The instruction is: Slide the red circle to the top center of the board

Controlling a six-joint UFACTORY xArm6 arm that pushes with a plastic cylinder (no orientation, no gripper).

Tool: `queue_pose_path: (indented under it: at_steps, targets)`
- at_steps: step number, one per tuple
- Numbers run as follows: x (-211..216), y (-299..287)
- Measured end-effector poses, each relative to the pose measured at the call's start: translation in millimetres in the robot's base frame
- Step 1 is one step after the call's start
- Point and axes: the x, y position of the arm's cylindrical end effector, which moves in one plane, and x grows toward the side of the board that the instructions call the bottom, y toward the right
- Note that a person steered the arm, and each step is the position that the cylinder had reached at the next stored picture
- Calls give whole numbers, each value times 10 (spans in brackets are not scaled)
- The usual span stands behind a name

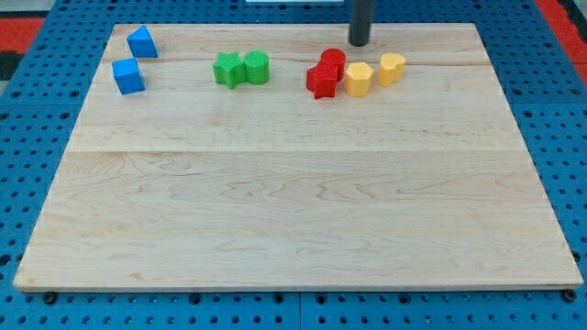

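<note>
Pale wooden board (293, 183) on blue pegboard (37, 183).
Red circle (334, 61): short glossy cylinder, touching red star (322, 81); my tip (359, 43) just upper right, holding nothing.

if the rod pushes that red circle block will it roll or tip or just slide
The red circle looks squat and flat-based, so it probably slides rather than rolls. It touches the red star, which may drag along or twist it. My tip sits toward the view's top right of it.

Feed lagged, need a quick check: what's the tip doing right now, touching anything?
My tip: no gripper, holding nothing; it sits near the view's top, just above and right of the red circle, not touching it.
</note>
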Motion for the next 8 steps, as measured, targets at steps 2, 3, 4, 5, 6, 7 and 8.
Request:
queue_pose_path:
  at_steps: [2,3,4,5,6,7,8]
  targets:
    - [463,-12]
    - [486,-415]
    - [489,-640]
    - [564,-766]
    - [744,-866]
    - [634,-1109]
    - [321,-1104]
